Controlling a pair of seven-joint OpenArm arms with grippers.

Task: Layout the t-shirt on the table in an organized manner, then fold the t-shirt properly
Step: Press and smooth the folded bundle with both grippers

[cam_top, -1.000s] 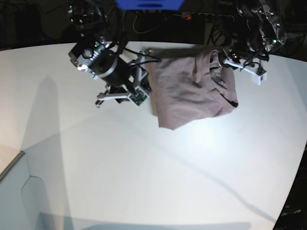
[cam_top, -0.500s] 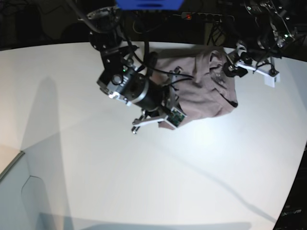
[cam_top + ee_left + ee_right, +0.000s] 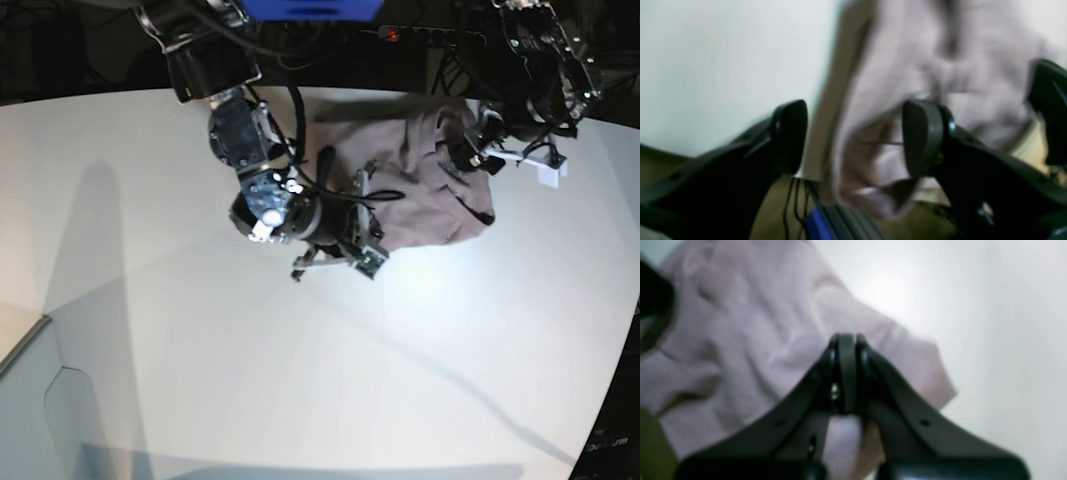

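Left wrist: my left gripper (image 3: 853, 136) is spread wide, t-shirt (image 3: 927, 83) bunched just beyond its fingertips. Right wrist: right gripper (image 3: 846, 350) pinched closed over the shirt, whether it's gripping cloth I can't tell. Base: shirt crumpled between both on the table (image 3: 300, 380); thin, floppy stuff, I'd grab a hem corner.

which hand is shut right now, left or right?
The right hand: its fingers are pressed together over the t-shirt. The left hand stands wide open by the shirt's edge.
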